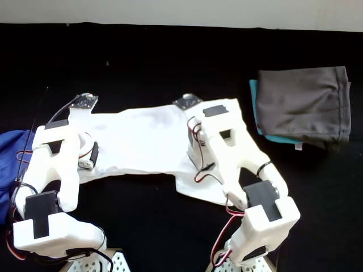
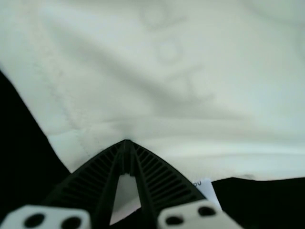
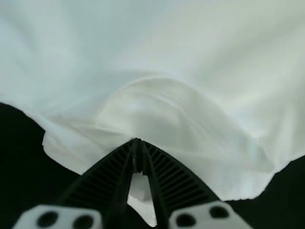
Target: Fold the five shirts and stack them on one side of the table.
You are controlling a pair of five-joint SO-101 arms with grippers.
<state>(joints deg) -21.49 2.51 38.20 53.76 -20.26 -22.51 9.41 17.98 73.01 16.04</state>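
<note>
Crumpled blue cloth shirt (image 1: 10,156) sits at the left edge of the black table (image 1: 170,56). Left gripper (image 2: 126,143) and right gripper (image 3: 137,141) are both clamped on the limp white cloth shirt (image 1: 142,141) spread mid-table, each near its edge. It looks light, soft and prone to sag, so hems and corners suit best. Folded dark-grey shirt (image 1: 303,105) lies atop folded teal shirt (image 1: 254,102), far right.

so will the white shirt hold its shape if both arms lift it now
Probably not: the white shirt puckers into soft folds at the right gripper, so it should sag between the pinch points. It looks thin and light, so lifting should be easy. The left gripper pinches it near an edge, so it may slip free.
</note>
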